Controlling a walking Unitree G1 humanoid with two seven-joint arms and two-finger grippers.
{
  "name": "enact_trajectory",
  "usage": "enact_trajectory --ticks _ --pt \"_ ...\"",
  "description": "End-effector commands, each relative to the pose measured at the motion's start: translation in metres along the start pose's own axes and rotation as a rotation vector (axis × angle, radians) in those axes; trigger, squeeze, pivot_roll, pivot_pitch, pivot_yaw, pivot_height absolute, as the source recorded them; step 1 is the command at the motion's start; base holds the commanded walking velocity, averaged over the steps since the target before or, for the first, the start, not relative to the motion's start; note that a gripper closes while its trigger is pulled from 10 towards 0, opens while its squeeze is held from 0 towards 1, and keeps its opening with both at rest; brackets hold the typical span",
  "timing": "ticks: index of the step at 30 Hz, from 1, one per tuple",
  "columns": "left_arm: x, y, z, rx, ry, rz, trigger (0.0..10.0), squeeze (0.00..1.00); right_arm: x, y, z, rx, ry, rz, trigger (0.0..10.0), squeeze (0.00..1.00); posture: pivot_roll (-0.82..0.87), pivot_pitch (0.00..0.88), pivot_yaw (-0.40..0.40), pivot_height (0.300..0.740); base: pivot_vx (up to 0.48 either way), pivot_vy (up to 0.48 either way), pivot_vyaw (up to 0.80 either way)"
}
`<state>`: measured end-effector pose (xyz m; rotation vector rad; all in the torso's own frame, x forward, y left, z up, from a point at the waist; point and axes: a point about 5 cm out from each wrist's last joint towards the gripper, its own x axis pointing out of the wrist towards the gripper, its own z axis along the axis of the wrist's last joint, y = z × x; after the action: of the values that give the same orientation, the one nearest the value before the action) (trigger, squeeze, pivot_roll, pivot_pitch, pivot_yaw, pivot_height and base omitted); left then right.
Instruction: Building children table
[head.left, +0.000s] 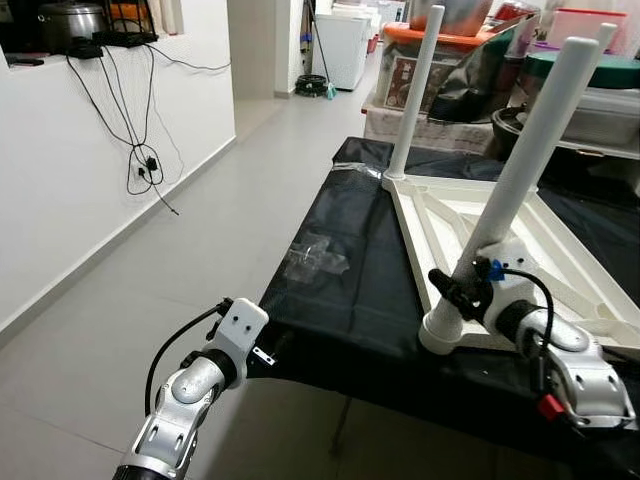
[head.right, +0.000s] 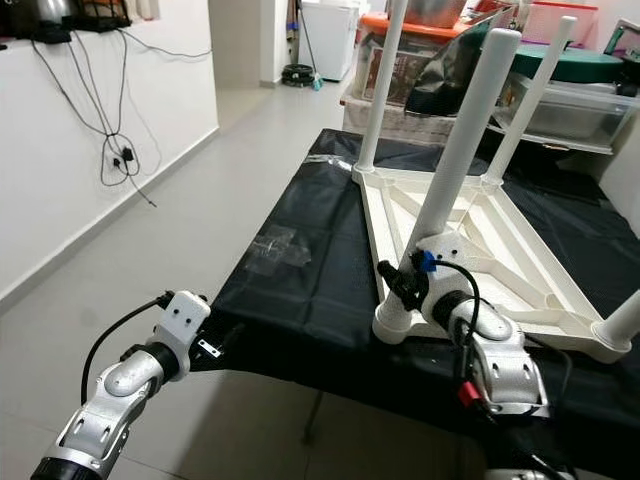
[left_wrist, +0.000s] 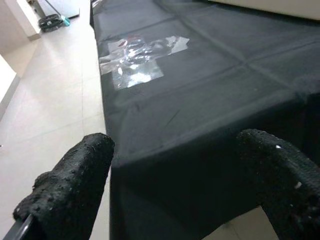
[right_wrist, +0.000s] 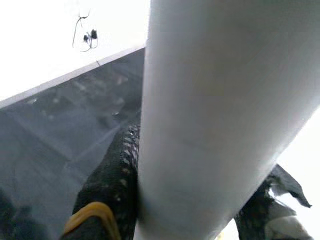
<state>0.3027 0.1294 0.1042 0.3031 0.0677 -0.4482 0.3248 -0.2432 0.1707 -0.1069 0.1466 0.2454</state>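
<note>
An upside-down white children's table (head.left: 560, 270) lies on a black cloth (head.left: 350, 290), its legs pointing up. My right gripper (head.left: 455, 292) is shut on the near leg (head.left: 520, 160) just above its base; in the right wrist view the black fingers (right_wrist: 115, 170) press both sides of the white leg (right_wrist: 210, 125). A far leg (head.left: 415, 90) stands at the back corner, and another leg (head.right: 530, 100) rises behind. My left gripper (left_wrist: 177, 175) hangs open at the cloth's front left corner, holding nothing. A crumpled clear plastic bag (left_wrist: 137, 57) lies on the cloth.
Tiled floor (head.left: 200, 260) stretches to the left, bounded by a white wall with dangling cables (head.left: 145, 160). Storage boxes and bins (head.left: 600, 110) crowd the back right. A white appliance (head.left: 340, 45) stands far down the corridor.
</note>
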Motion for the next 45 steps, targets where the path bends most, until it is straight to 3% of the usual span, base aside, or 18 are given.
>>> enact_trajectory --ticks 1,7,13,14,20,21,22,23,24,25,28,32,33,34,35,39,40,45 --pt "0.000 -0.002 -0.001 0.004 0.006 -0.009 10.0 0.00 0.000 -0.009 -0.008 0.014 0.050 -0.091 0.0 0.00 0.09 0.000 -0.106 0.740 0.000 0.000 0.00" --pt "-0.002 -0.002 -0.002 0.003 0.011 -0.010 10.0 0.00 -0.008 0.022 -0.035 0.351 0.076 -0.680 0.0 0.00 0.09 0.000 -0.099 0.740 0.000 0.000 0.00" --pt "-0.001 -0.001 -0.002 0.007 0.011 -0.013 10.0 0.00 -0.010 0.066 -0.043 0.407 0.143 -0.616 0.0 0.00 0.09 0.000 -0.094 0.740 0.000 0.000 0.00" --pt "-0.001 -0.001 -0.001 0.009 0.010 -0.014 10.0 0.00 -0.005 0.075 -0.036 0.383 0.131 -0.534 10.0 0.00 0.09 0.000 -0.094 0.740 0.000 0.000 0.00" --pt "0.001 -0.001 0.000 0.011 0.008 -0.015 10.0 0.00 0.003 0.060 -0.015 0.332 0.020 -0.435 10.0 0.00 0.09 0.000 -0.099 0.740 0.000 0.000 0.00" --pt "0.001 -0.002 0.000 0.009 0.007 -0.014 10.0 0.00 0.003 0.049 -0.010 0.295 0.010 -0.429 10.0 1.00 0.09 0.000 -0.101 0.740 0.000 0.000 0.00" --pt "0.001 -0.002 0.000 0.009 0.007 -0.014 10.0 0.00 0.003 0.049 -0.010 0.295 0.010 -0.429 10.0 1.00 0.09 0.000 -0.101 0.740 0.000 0.000 0.00" --pt "0.001 -0.002 0.000 0.008 0.006 -0.013 10.0 0.00 0.004 0.040 -0.005 0.261 0.000 -0.410 10.0 0.58 0.09 0.000 -0.101 0.740 0.000 0.000 0.00" --pt "0.001 -0.002 0.000 0.007 0.006 -0.012 10.0 0.00 0.006 0.033 0.000 0.231 -0.005 -0.349 10.0 0.58 0.09 0.000 -0.102 0.740 0.000 0.000 0.00" --pt "0.000 -0.001 -0.001 0.006 0.006 -0.011 10.0 0.00 0.007 0.028 0.005 0.238 -0.014 -0.260 10.0 0.00 0.09 0.000 -0.101 0.740 0.000 0.000 0.00" --pt "-0.001 -0.001 -0.001 0.005 0.007 -0.010 10.0 0.00 0.005 0.025 0.011 0.267 -0.026 -0.154 10.0 0.00 0.09 0.000 -0.101 0.740 0.000 0.000 0.00" --pt "0.001 -0.004 0.000 0.012 0.002 -0.026 10.0 0.00 -0.003 0.020 0.003 0.019 0.022 0.201 9.9 0.00 0.08 0.000 -0.096 0.740 0.000 0.000 0.00" --pt "0.001 -0.004 0.001 0.012 0.000 -0.026 10.0 0.00 0.000 0.016 0.003 0.048 0.024 0.170 4.4 0.00 0.08 0.000 -0.096 0.740 0.000 0.000 0.00" --pt "0.001 -0.004 0.001 0.012 0.000 -0.026 10.0 0.00 0.000 0.016 0.003 0.048 0.024 0.170 4.4 0.00 0.08 0.000 -0.096 0.740 0.000 0.000 0.00" --pt "0.002 -0.003 0.002 0.012 -0.002 -0.024 10.0 0.00 0.007 0.011 -0.002 0.102 0.046 0.088 0.0 0.00 0.09 0.000 -0.097 0.740 0.000 0.000 0.00" --pt "0.001 -0.001 0.001 0.015 -0.001 -0.023 10.0 0.00 0.013 0.010 -0.012 0.145 0.074 -0.038 0.0 0.00 0.09 0.000 -0.096 0.740 0.000 0.000 0.00" --pt "-0.001 0.000 0.000 0.020 0.003 -0.023 10.0 0.00 0.013 0.001 -0.020 0.222 0.091 -0.318 0.0 0.00 0.10 0.000 -0.095 0.740 0.000 0.000 0.00" --pt "-0.001 0.001 -0.001 0.021 0.005 -0.023 10.0 0.00 0.006 -0.002 -0.028 0.327 0.104 -0.518 0.0 0.00 0.10 0.000 -0.094 0.740 0.000 0.000 0.00"
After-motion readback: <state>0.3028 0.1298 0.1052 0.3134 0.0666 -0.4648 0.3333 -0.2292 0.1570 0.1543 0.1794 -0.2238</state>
